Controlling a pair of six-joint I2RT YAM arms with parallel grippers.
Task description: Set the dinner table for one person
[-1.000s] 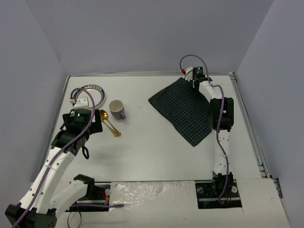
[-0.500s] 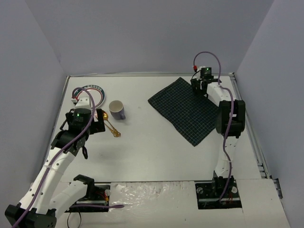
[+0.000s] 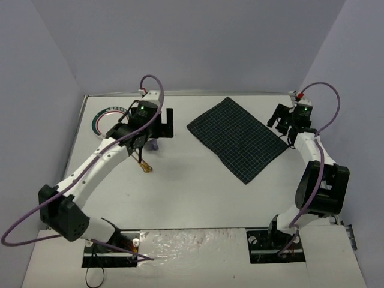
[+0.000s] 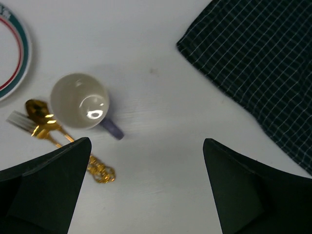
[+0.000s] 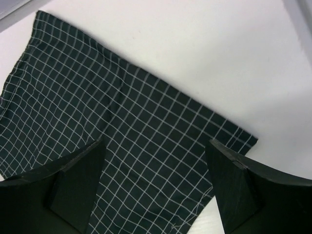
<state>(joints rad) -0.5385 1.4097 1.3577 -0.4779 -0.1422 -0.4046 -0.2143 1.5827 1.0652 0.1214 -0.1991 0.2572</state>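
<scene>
The worktop (image 3: 198, 192) is a broad, plain matte white rectangle filling the space ahead of both arms. A dark green checked cloth (image 3: 237, 139) lies skewed on its far right half. Far left sit a green-and-red-rimmed plate (image 4: 12, 58), a white mug (image 4: 80, 101) with a purple handle, a gold spoon (image 4: 41, 117) and a fork (image 4: 17, 120). The plate's rim markings are too small to read. The left tool (image 4: 146, 144) gapes wide, empty, above the mug. The right tool (image 5: 155, 144) is also spread wide, empty, over the cloth's corner.

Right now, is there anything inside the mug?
Nothing. The left wrist view looks straight into the mug: bare white bottom, just a light glint. From the top camera the left arm hides most of it.
</scene>
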